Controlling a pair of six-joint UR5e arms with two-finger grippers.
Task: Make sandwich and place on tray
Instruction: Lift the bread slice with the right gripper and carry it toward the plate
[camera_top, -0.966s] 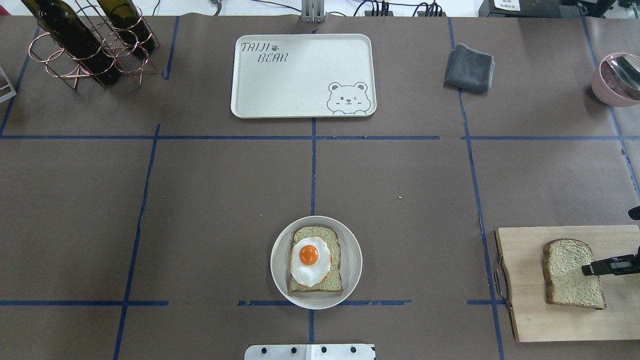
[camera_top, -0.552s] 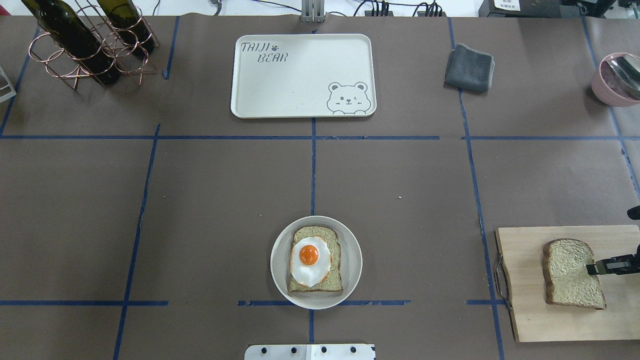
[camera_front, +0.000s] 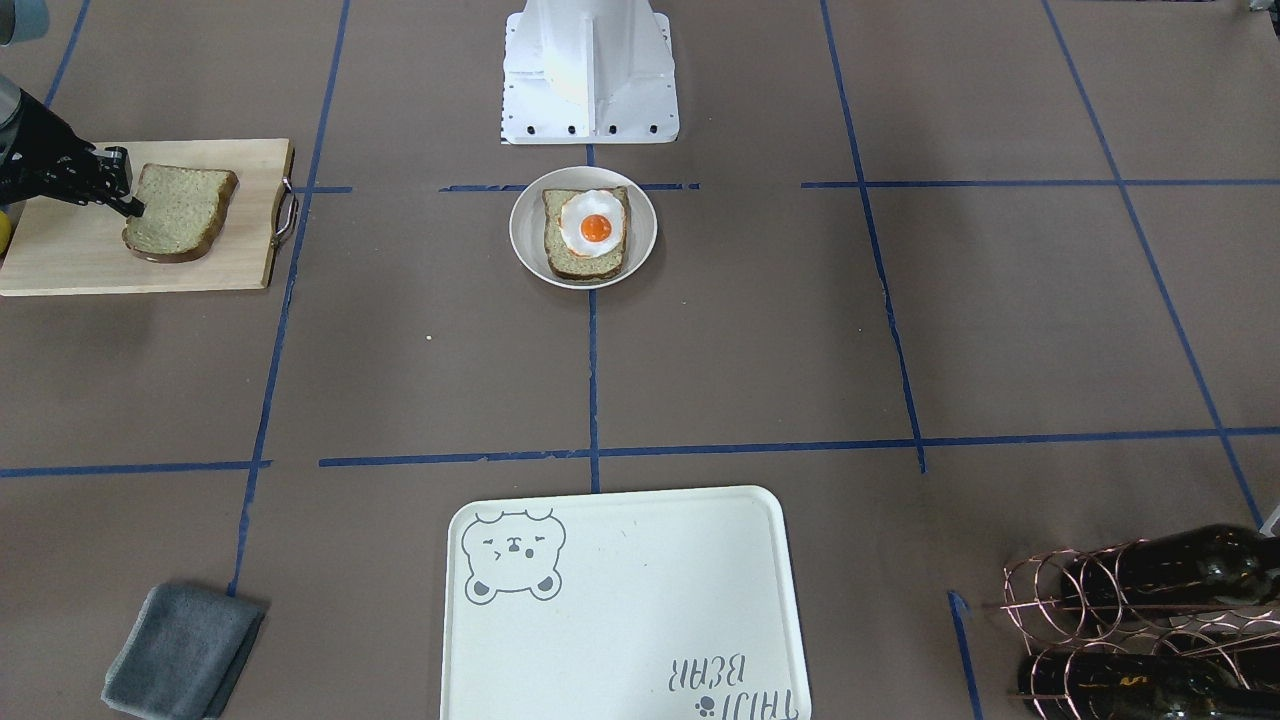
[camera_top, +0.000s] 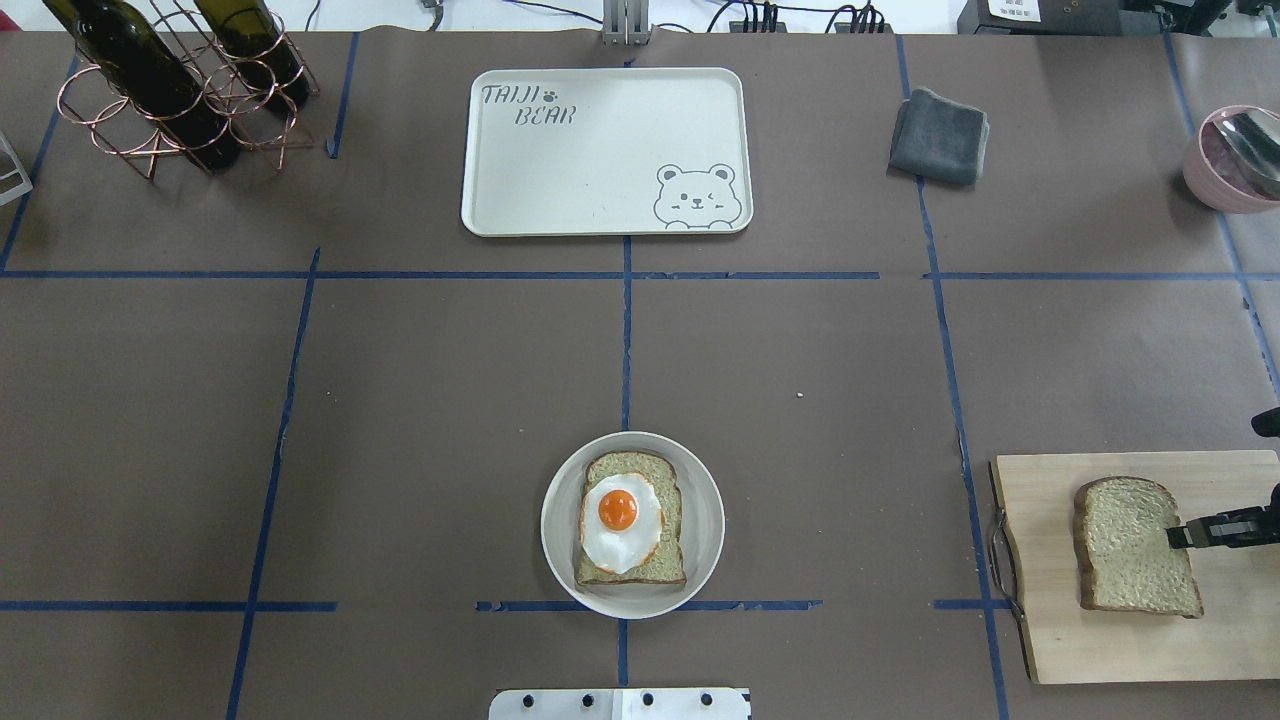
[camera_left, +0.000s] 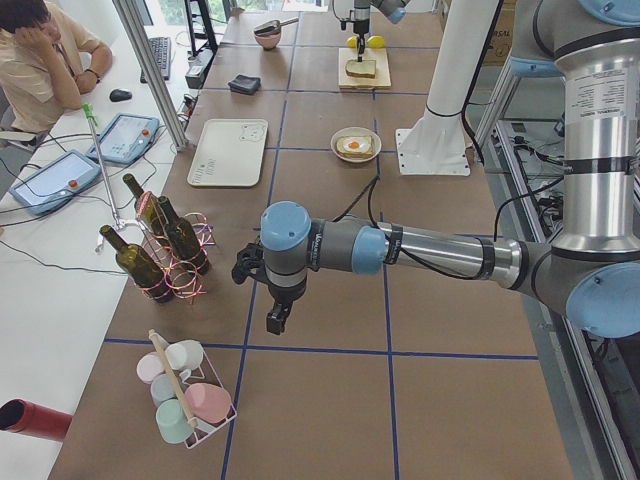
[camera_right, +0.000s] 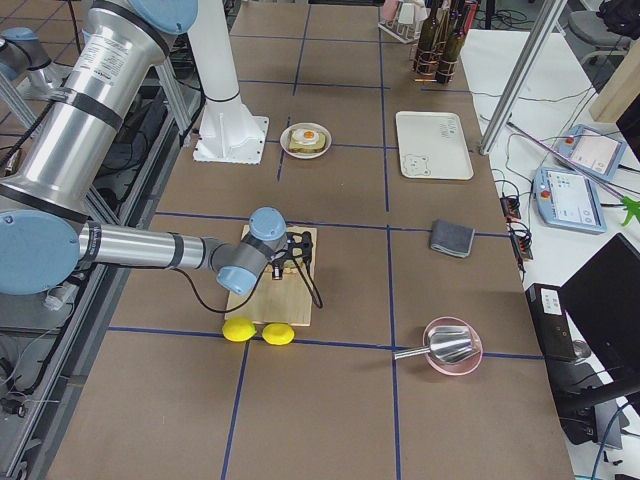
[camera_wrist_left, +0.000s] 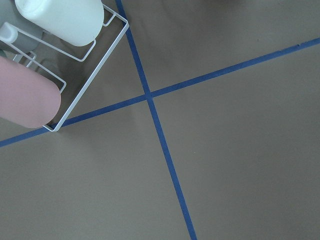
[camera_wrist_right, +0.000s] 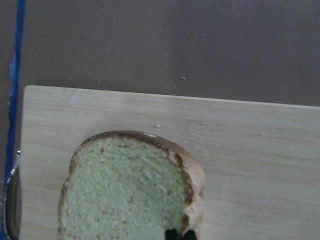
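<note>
One bread slice (camera_top: 1125, 545) lies on the wooden board (camera_top: 1040, 640) at the right. My right gripper (camera_top: 1172, 537) is shut on its right edge; the right wrist view shows the fingertips (camera_wrist_right: 172, 234) close together at the crust of the slice (camera_wrist_right: 125, 195). The other slice (camera_top: 630, 572) sits on a round white plate (camera_top: 703, 480) at centre front, with the fried egg (camera_top: 618, 520) on top. The bear tray (camera_top: 600, 150) stands at the far centre. My left gripper (camera_left: 268, 322) shows only in the exterior left view; I cannot tell its state.
A copper rack with wine bottles (camera_top: 170, 90) is at the far left. A grey cloth (camera_top: 938, 135) and a pink bowl with a metal scoop (camera_top: 1225, 170) are at the far right. Two lemons (camera_right: 258, 331) lie beside the board. A cup rack (camera_left: 185, 395) is near the left arm.
My right gripper drew back a little to the slice's right edge. The slice then shifted slightly left on the board. Plate, egg and tray have not moved.
</note>
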